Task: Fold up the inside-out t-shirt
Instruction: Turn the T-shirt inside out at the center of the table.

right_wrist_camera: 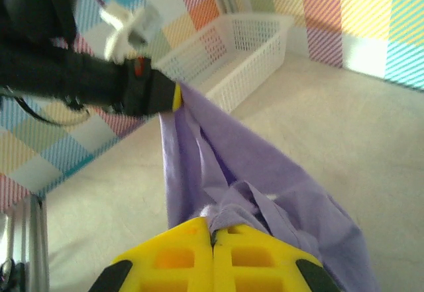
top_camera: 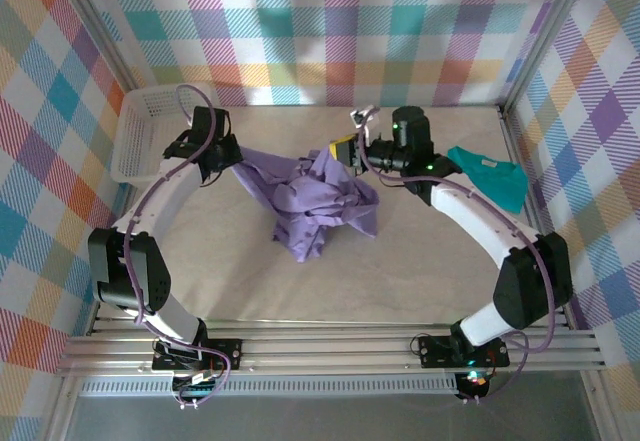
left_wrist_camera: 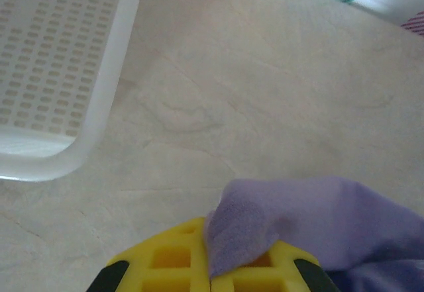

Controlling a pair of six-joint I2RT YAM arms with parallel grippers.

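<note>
1. The left gripper (top_camera: pixel 218 153) is clamped tight on an edge of the lavender t-shirt (top_camera: pixel 312 206). In the left wrist view a flap of the cloth sits pinched between its yellow jaws.
2. The right gripper (top_camera: pixel 346 151) is likewise closed on the same shirt. Its wrist view shows a bunched wad of purple fabric caught where the jaws meet.
3. The shirt hangs between the two grippers. One taut band runs from the left gripper across to the right one, and the rest sags beneath them into a crumpled heap on the table (top_camera: pixel 420 281), on the side toward the arm bases.
4. A white basket (top_camera: pixel 140 139) stands just outside the left gripper, clear of the cloth. A teal t-shirt (top_camera: pixel 490 179) lies outside the right gripper, also apart from the purple one.
5. The task looks to be at an early stage. The shirt is gathered and lifted, but no fold is visible and no part of it lies flat.
6. Sleeves, collar and hem cannot be told apart in the bundle, nor which face is outward.
7. What probably remains is spreading the shirt out flat on the table, smoothing it, and then making the folds themselves.
</note>
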